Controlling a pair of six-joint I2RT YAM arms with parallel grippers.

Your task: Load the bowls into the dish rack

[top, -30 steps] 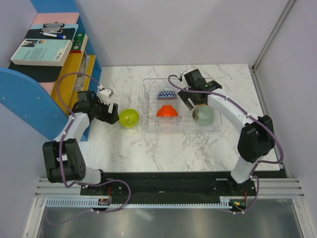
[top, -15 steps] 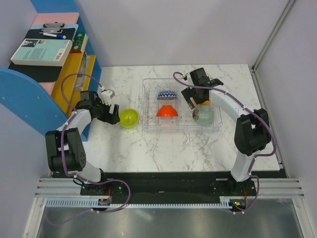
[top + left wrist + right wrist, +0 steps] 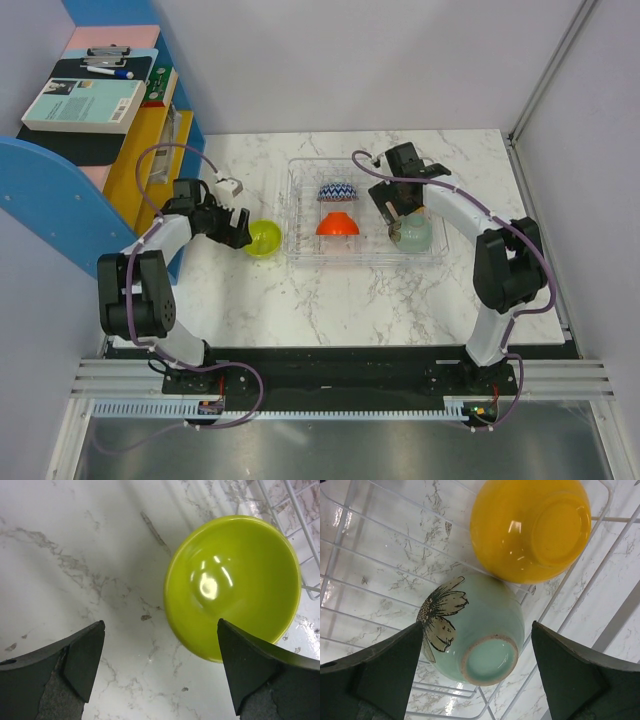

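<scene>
Top external view: the lime green bowl (image 3: 262, 238) was seen upright on the marble table (image 3: 340, 300), just beside the dish rack (image 3: 296, 200) at its 9 o'clock side and not yet loaded. Inside the rack, the zigzag bowl (image 3: 338, 191) was found with the red-orange bowl (image 3: 337, 224) at its 6 o'clock. The pale mint bowl (image 3: 414, 234) was placed toward the rack's 3 o'clock end.

On the left wrist view, the left gripper (image 3: 160, 630) was shown with its jaws spread wide and nothing held. The lime bowl was seen at 1 o'clock of the gap, near the right-hand finger.

On the right wrist view, the right gripper (image 3: 476, 630) was likewise held apart, clamped on nothing. The mint bowl was seen between its fingers, base toward the camera, and the yellow-orange bowl (image 3: 530, 527) was touching it at 1 o'clock.

The lime bowl was judged light and stiff, its glossy wall likely slippery. A hold on the rim was judged best, one finger inside and one outside, since a pinch across the rounded outside could slide off.
</scene>
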